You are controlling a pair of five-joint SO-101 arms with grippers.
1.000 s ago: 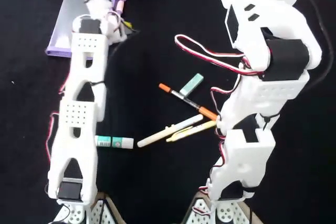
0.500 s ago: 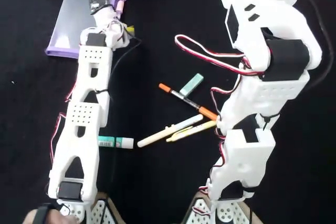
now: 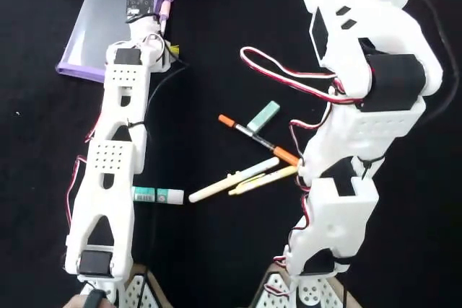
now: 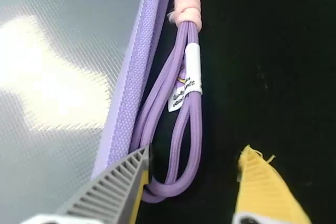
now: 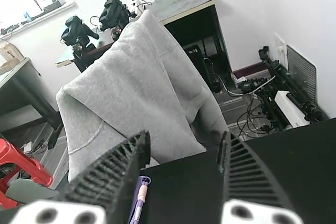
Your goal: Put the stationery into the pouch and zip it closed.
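- The pouch, clear with a purple zip edge, lies flat on the black worktop; none of the stationery looks to be inside it, though the glare on its face makes that hard to confirm
- The left arm is stretched out to the pouch's zip edge; the left jaws are wide and empty, and the end of the pouch's purple cord loop lies between them
- The right arm stands well apart from the pouch; the right jaws are raised off the worktop, parted and empty
- Risk: if the left jaws close here they would catch the cord loop, and since nothing pins the pouch, a pull would likely drag it whole instead of working the zip
- Risk: I cannot tell whether the zip is open; a pen pushed at a shut edge would only shove the pouch away
- Well apart from the pouch lie the orange-tipped pen, mint eraser, cream pen and yellow pen, the last two close together, so a grasp could take two at once
- The green-and-white glue stick, also far from the pouch, is half under the left arm, which blocks a clean grasp
- A red-and-white cable loops from the right arm on the pouch side of the pens and could snag, and that arm overhangs the pen ends farthest from the pouch
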